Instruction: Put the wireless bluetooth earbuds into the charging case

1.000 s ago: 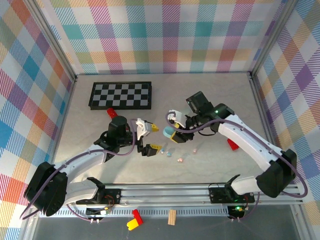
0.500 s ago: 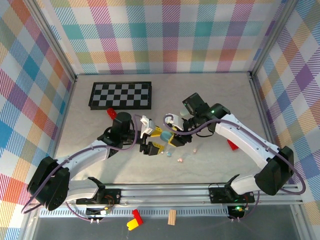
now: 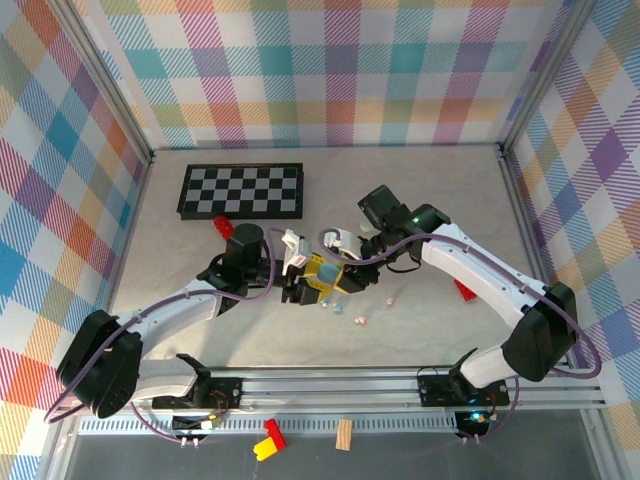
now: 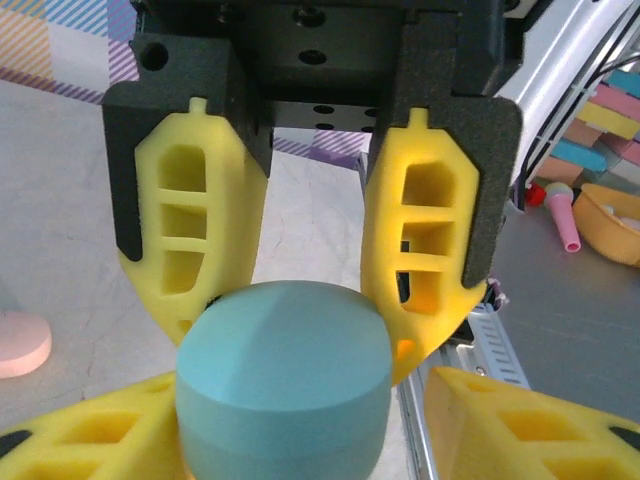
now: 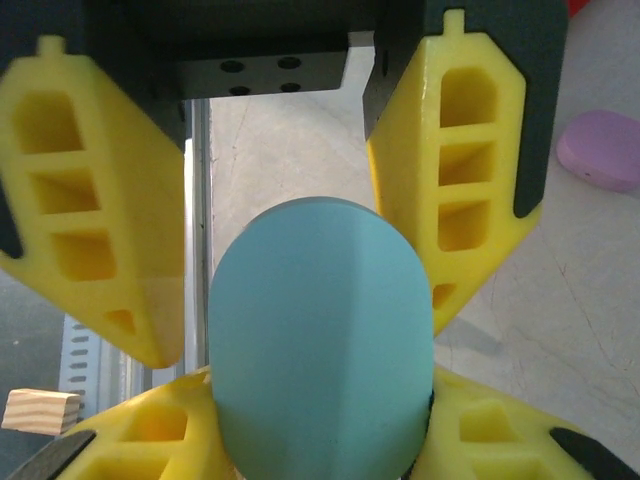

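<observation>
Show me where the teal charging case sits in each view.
Top external: teal charging case near picture centre, where the left arm and right arm meet.
Left wrist: case at bottom centre, between yellow fingers.
Right wrist: case from centre to bottom, between yellow fingers.
Shared landmark: the yellow fingers around the case.

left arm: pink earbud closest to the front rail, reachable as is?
Probably not right now. The left gripper is closing on the teal case, which the right gripper holds, so its jaws are taken. The pink earbud lies bare on the table.
</observation>
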